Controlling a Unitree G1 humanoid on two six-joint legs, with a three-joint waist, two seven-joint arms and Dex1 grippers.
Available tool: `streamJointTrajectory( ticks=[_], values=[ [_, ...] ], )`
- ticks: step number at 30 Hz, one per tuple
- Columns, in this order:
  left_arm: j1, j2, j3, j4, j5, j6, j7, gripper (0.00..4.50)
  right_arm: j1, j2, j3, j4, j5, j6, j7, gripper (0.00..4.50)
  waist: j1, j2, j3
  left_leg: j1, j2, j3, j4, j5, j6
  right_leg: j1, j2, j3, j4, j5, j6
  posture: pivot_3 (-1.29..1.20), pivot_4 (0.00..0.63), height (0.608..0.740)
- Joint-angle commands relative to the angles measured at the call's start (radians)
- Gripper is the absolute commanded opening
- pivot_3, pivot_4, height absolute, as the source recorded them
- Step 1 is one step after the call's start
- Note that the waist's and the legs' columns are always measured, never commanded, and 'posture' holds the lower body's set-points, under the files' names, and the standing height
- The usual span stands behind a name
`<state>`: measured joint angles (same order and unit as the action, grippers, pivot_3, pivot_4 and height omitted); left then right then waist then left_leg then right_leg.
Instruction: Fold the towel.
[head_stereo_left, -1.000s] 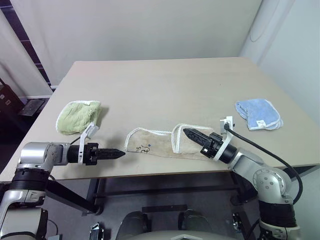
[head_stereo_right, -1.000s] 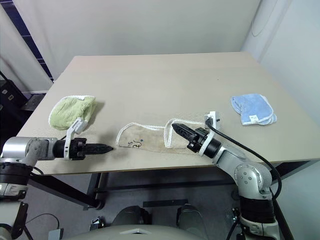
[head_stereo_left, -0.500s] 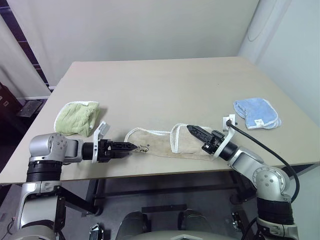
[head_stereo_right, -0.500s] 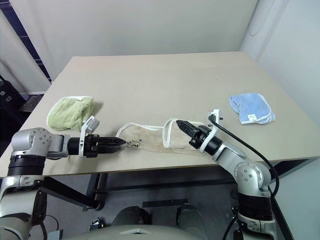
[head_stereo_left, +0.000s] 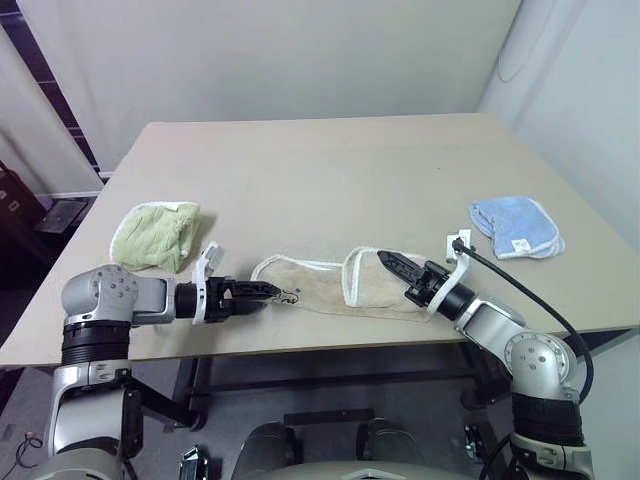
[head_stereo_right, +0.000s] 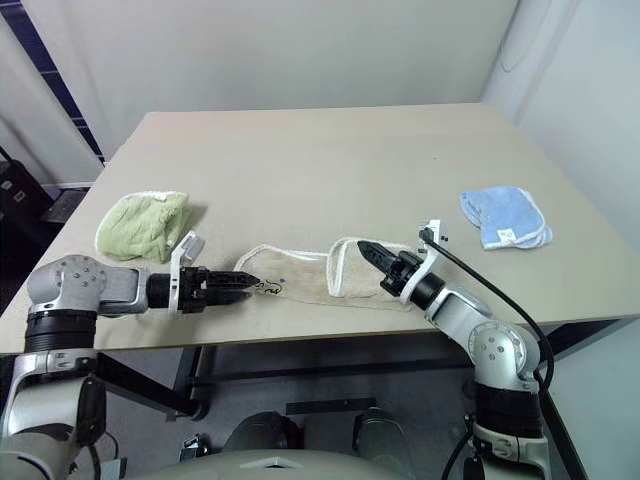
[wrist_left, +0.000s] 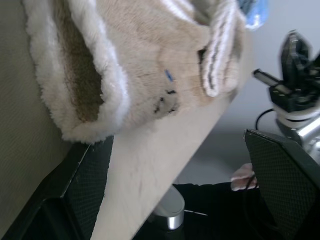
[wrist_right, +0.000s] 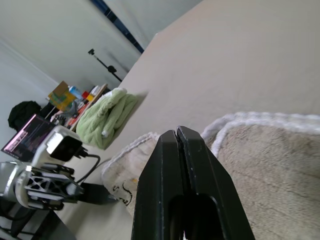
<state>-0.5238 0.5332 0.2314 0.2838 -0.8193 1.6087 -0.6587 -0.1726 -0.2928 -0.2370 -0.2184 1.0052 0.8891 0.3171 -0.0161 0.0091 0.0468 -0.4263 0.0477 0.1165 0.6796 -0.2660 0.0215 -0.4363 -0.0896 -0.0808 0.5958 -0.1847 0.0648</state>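
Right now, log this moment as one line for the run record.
task: fold towel | towel: flat near table front edge, right end folded over | left tool: open at logo corner | right tool: shut over folded end

fluffy terry towel (head_stereo_left: 320, 284), matt table (head_stereo_left: 330, 170) — smooth

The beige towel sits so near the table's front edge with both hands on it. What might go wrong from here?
Possible trouble:
1. The towel lies by the table front edge; a tug might drag it off.
2. The left hand is open at the logo corner, part of its span past the edge, so it may close on too little cloth.
3. The right hand is shut over the folded flap and may shove it askew.
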Motion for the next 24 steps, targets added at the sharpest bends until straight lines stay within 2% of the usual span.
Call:
streamJointTrajectory(
  ticks=[1,9,10,13,22,24],
  values=[
    [-0.016,-0.005,0.039,0.013,0.027,-0.006,0.039,4.40,-0.025,0.003,-0.025,-0.002,0.019,0.002,-0.016,0.00,0.000,0.000,0.000,0.000,0.000,0.000,0.000,0.000,0.000,0.000,0.000,0.000,0.000,0.000,0.000,0.00,0.000,0.740],
    [-0.020,0.010,0.075,0.093,0.046,-0.100,0.032,4.40,-0.025,0.009,-0.034,0.006,0.010,-0.009,-0.049,0.00,-0.004,0.001,0.000,0.001,0.001,-0.001,0.000,0.000,0.000,0.000,0.000,0.000,0.000,0.003,-0.005,0.00,0.000,0.740],
    [-0.017,0.015,0.070,0.098,0.049,-0.107,0.025,4.22,-0.025,0.009,-0.034,0.006,0.010,-0.009,-0.051,0.00,-0.005,0.001,0.000,0.001,0.001,-0.001,0.000,0.000,0.000,0.000,0.001,0.000,0.000,0.003,-0.005,0.00,0.000,0.740],
    [-0.008,0.025,0.057,0.117,0.053,-0.131,0.005,3.47,-0.023,0.007,-0.034,0.006,0.008,-0.008,-0.053,0.00,-0.005,0.001,0.000,0.002,0.001,-0.001,-0.002,0.000,0.000,-0.001,0.002,0.000,0.000,0.003,-0.005,0.00,0.000,0.740],
    [-0.021,0.021,0.029,0.198,0.085,-0.214,-0.037,0.17,-0.020,-0.006,-0.041,0.007,0.005,-0.005,-0.055,0.00,-0.005,0.001,0.000,0.002,0.001,-0.001,-0.007,0.002,-0.003,-0.004,0.003,0.000,-0.001,0.005,-0.008,0.00,0.000,0.740],
    [-0.022,0.024,0.018,0.201,0.090,-0.224,-0.048,0.05,-0.017,-0.011,-0.042,0.004,0.004,-0.003,-0.053,0.00,-0.006,0.001,0.000,0.002,0.001,-0.001,-0.007,0.002,-0.003,-0.004,0.003,0.000,-0.001,0.005,-0.008,0.00,0.000,0.740]
  ],
)
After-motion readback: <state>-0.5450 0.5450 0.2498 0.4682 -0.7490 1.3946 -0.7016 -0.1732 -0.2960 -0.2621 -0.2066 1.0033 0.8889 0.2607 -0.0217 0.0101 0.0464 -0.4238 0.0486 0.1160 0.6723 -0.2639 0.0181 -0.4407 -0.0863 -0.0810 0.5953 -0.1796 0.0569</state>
